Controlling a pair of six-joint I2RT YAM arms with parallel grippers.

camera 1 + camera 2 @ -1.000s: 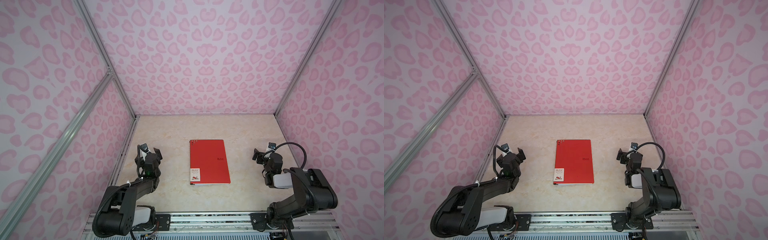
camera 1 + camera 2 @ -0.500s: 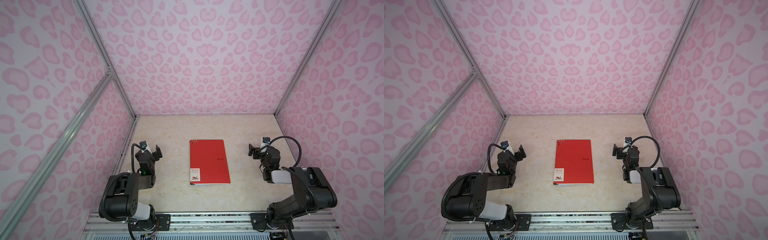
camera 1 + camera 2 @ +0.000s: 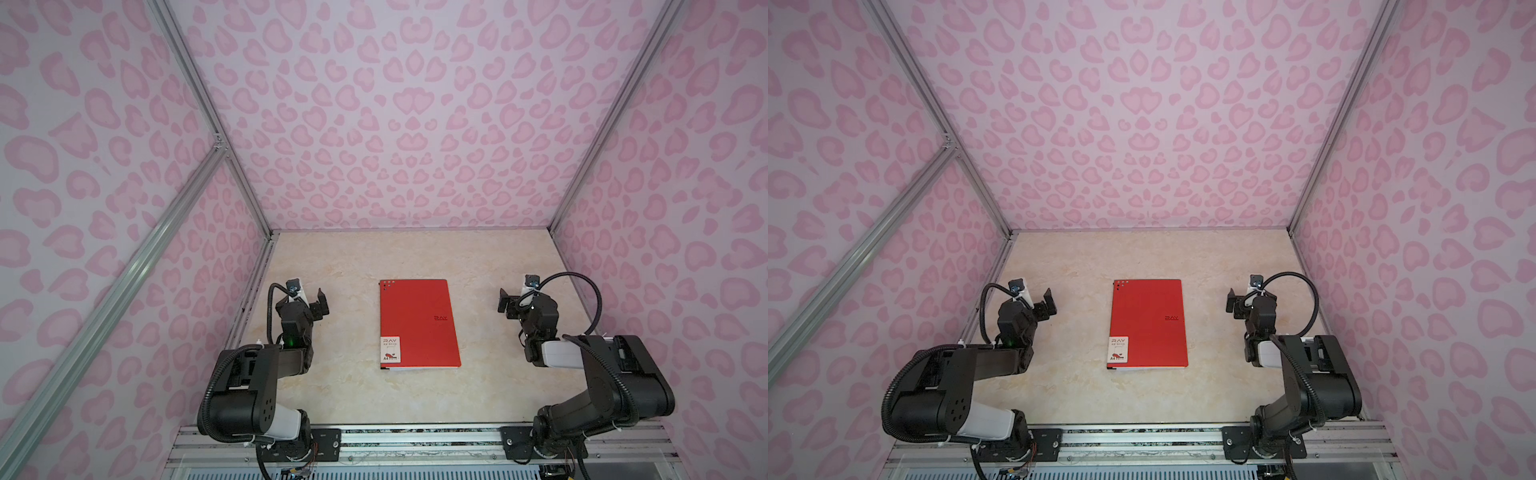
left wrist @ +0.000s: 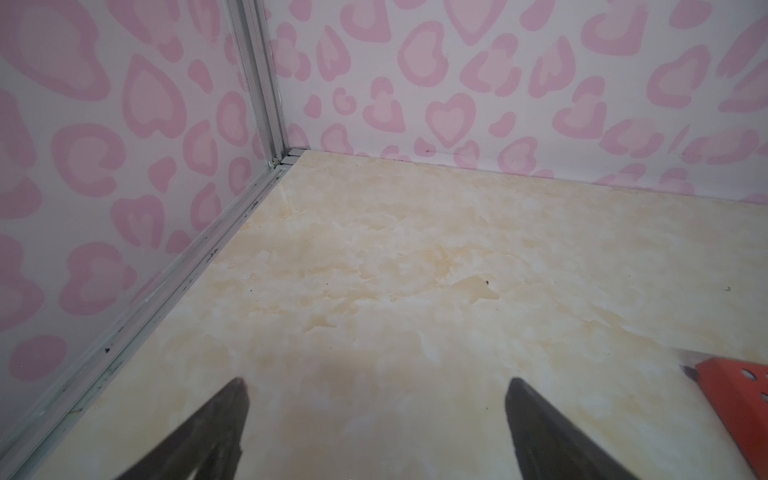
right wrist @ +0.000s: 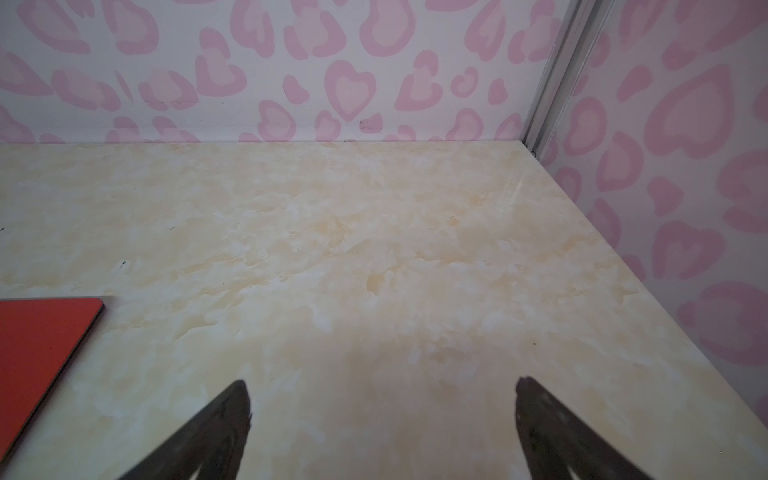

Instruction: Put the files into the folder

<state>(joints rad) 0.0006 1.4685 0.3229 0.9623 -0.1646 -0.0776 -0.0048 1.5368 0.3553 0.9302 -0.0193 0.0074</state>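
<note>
Top views first. The folder (image 3: 419,324) lies flat and shut, red cover up, in the middle of the marbled table (image 3: 353,257). Its white label (image 3: 390,349) sits at the near corner on the left-hand side. With the cover shut, the inside is hidden. A thin pale strip runs along the near edge, and I can't tell whether that is paper or the cover's lip.

The left gripper (image 3: 312,298) is well off to the folder's left and the right gripper (image 3: 515,297) well off to its right. Neither touches it. From up here the fingers are small, dark and partly masked by the wrists, so their gap is hard to read. It's the same layout from the neighbouring eye: folder (image 3: 1148,324) in the centre, left gripper (image 3: 1039,300) and right gripper (image 3: 1241,298) flanking it.

Left wrist view now. The left gripper (image 4: 376,382) is spread wide, with only bare table between the two dark tips. The fingers (image 4: 216,432) are cut off at the frame edge. Just a corner of the folder (image 4: 731,399) pokes in, showing small punched holes.

Right wrist view. The right gripper (image 5: 381,382) is also spread wide and holds nothing. The folder (image 5: 37,336) is cropped to one red corner, lying apart from the fingers (image 5: 552,432).
</note>
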